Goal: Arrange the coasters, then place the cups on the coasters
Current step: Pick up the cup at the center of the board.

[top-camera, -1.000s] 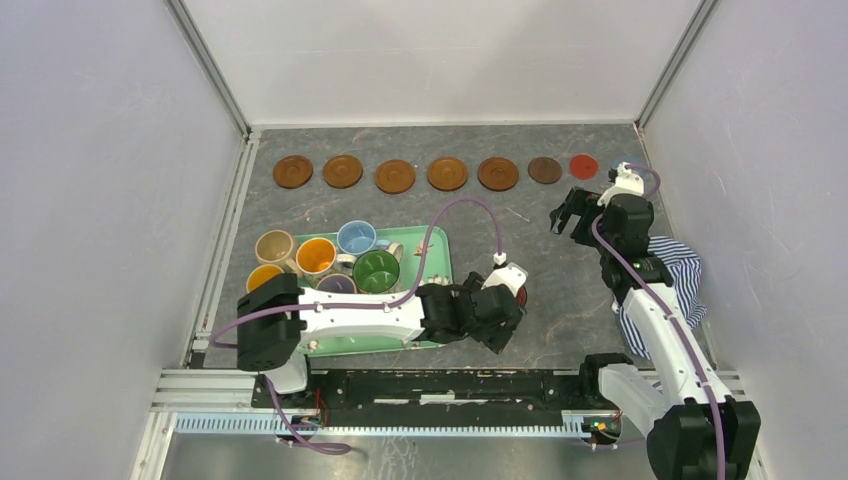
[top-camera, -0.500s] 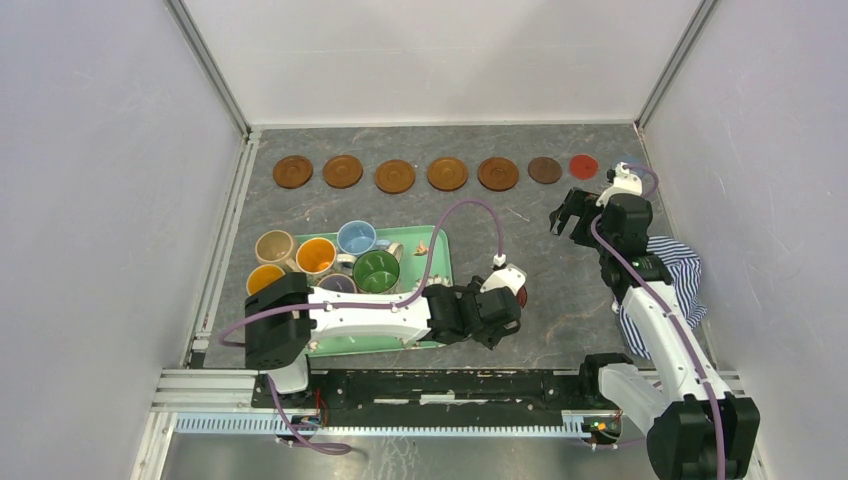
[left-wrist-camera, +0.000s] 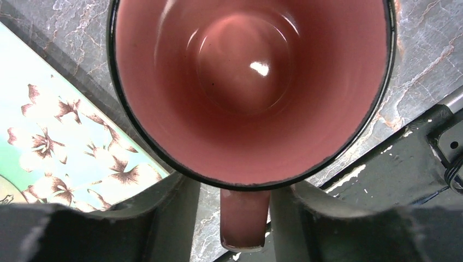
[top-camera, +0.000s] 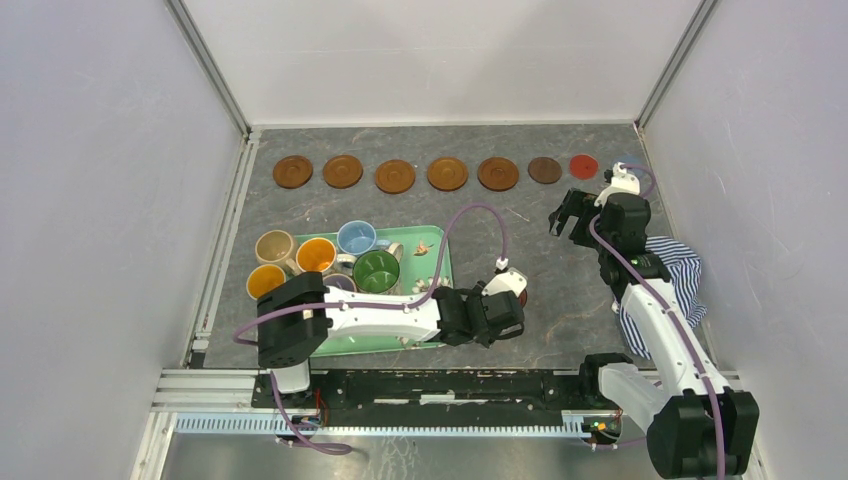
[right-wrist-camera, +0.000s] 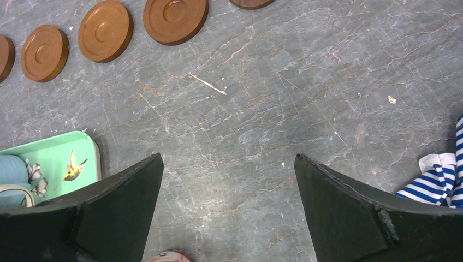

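Left gripper (left-wrist-camera: 235,188) jaws straddle the handle of the pink cup (left-wrist-camera: 248,82) right of the tray (left-wrist-camera: 49,125), pinch unclear, while right gripper (right-wrist-camera: 228,169) hangs spread before the far coasters (right-wrist-camera: 174,19)

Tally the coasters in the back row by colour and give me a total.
Orange-brown coasters: 5
Dark brown coaster: 1
Red coaster: 1
Total: 7 in clear view

We see a row of coasters (top-camera: 395,176) along the far side, and cups (top-camera: 376,270) clustered on the green tray (top-camera: 412,238), near left.
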Controlling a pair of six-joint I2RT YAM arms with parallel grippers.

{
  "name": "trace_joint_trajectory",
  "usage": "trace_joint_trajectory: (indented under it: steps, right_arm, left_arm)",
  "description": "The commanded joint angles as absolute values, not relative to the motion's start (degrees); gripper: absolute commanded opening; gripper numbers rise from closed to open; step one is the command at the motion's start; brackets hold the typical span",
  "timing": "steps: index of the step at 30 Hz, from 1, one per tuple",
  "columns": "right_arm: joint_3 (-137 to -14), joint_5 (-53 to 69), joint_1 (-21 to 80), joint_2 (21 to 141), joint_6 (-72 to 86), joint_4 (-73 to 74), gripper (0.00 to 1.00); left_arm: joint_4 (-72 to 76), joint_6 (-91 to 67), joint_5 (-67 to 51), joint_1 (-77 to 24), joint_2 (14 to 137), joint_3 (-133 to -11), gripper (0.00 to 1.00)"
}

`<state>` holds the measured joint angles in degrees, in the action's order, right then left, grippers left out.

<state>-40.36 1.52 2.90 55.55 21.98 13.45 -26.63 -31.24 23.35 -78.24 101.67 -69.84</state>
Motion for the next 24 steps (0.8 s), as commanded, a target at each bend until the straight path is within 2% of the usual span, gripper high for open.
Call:
trace_joint_trajectory:
  steps: [1, 4, 9, 24]
  right_arm:
    - [-41.3, 2.4, 3.0, 55.7, 21.1, 11.6, 0.98]
    - [-41.4, 2.4, 3.0, 55.7, 20.9, 11.6, 0.98]
    - [-41.6, 2.4, 3.0, 55.6, 20.7, 11.7, 0.98]
    - [-41.9, 2.7, 3.0, 54.9, 20.6, 11.9, 0.98]
  left_arm:
    - [-25.7, -27.9, 25.4, -78.6, 102.9, -73.1, 0.48]
    - [-26.0, -27.7, 25.8, -78.5, 102.8, -73.3, 0.38]
    - [-26.0, -27.1, 27.2, -78.6, 101.0, -73.6, 0.03]
    - [-23.4, -25.2, 36.5, -78.4, 91.6, -73.9, 0.02]
